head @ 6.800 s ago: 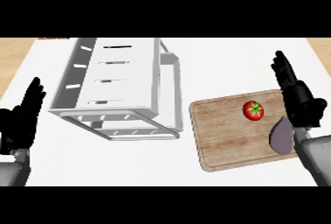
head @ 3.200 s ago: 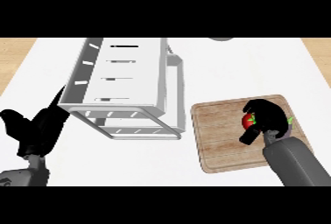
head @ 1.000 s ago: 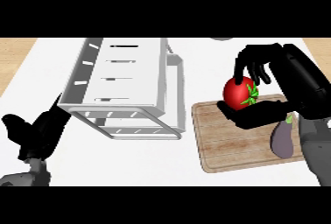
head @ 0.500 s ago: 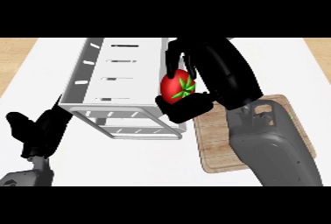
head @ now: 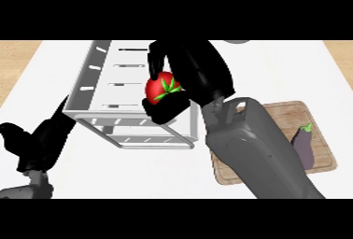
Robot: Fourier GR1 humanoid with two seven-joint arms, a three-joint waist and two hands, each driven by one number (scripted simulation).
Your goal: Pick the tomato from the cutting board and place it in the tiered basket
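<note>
- While the right hand (head: 189,70) curls its fingers and thumb around the tomato (head: 161,87), it holds the fruit up above the right edge of the tiered basket (head: 114,93).
- Red skin and the green stem leaves of the tomato show on the hand's left side; the rest is hidden by the black palm and fingers.
- Whether the tomato touches the basket's wire rim cannot be told from this view; it appears over the basket's right wall.
- The tiered basket stands on the white counter (head: 276,70), tilted in the view, its slotted white walls and lower shelf showing to the left of the hand.
- The grey right forearm (head: 248,149) runs from the lower edge up to the hand and covers the left part of the cutting board (head: 324,154).
- On the board's visible right part lies an eggplant (head: 304,144), purple, with its green stem end pointing away from the robot.
- The left hand (head: 41,142) shows at the lower left on the counter, close beside the basket's front corner, fingers relaxed and holding nothing.
</note>
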